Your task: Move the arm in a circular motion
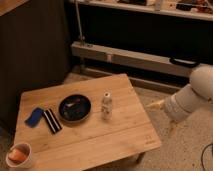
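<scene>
The arm (192,97), thick white tubes with a rounded joint, reaches in from the right edge of the camera view. Its tan gripper (160,112) hangs off the right side of the wooden table (125,135), above the speckled floor and well above tabletop height. It touches nothing on the table and nothing is seen in it.
On the table stand a black dish (75,107), a small white bottle (106,105), a blue pad (35,116), a black striped bar (51,120) and a cup (19,155) with orange contents. A metal rail (130,59) and dark shelving run behind; a cable (207,152) lies at lower right.
</scene>
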